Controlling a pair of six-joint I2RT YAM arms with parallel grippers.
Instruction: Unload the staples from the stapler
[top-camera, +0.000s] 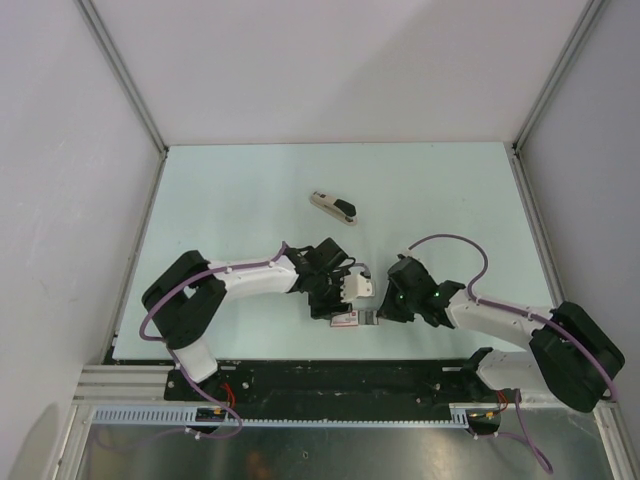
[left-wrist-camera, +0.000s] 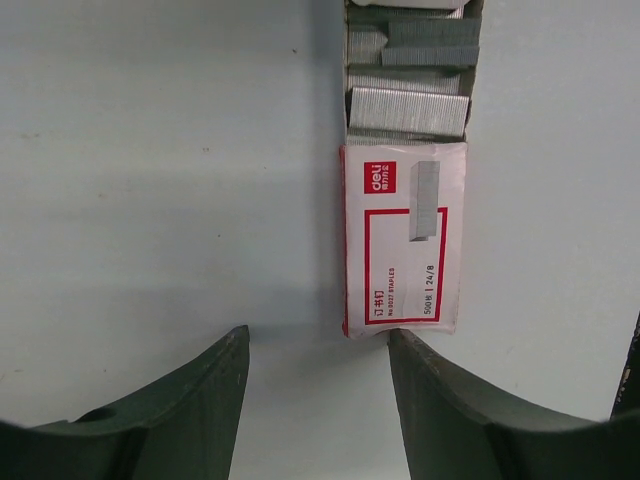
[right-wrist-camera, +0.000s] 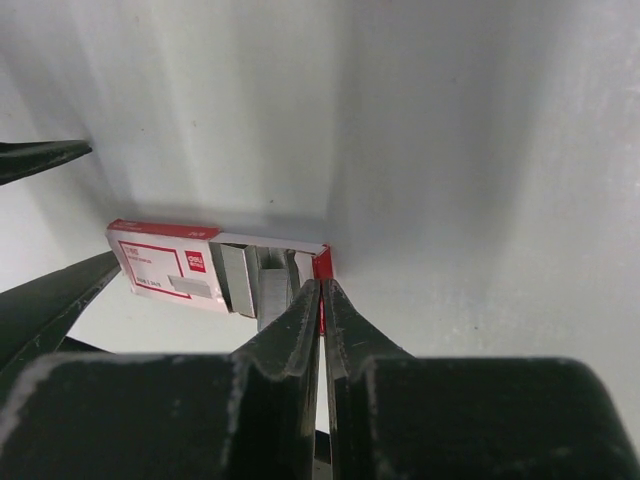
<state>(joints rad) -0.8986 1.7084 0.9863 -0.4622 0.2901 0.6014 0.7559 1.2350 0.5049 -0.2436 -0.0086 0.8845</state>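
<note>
The stapler (top-camera: 333, 206), pale with a black top, lies alone on the table beyond both arms, not held. A pink-and-white staple box (top-camera: 350, 319) lies between the grippers. In the left wrist view its sleeve (left-wrist-camera: 405, 240) is slid back and the tray (left-wrist-camera: 410, 85) shows several staple strips. My left gripper (left-wrist-camera: 315, 340) is open and empty; its right fingertip (left-wrist-camera: 400, 345) touches the sleeve's near end. My right gripper (right-wrist-camera: 320, 287) is shut, pinching the red end wall of the tray (right-wrist-camera: 322, 262).
White enclosure walls and metal rails (top-camera: 135, 95) border the pale table. The arm bases stand along the near edge (top-camera: 330, 375). The left gripper's fingers (right-wrist-camera: 45, 300) show at the left of the right wrist view, close to the box.
</note>
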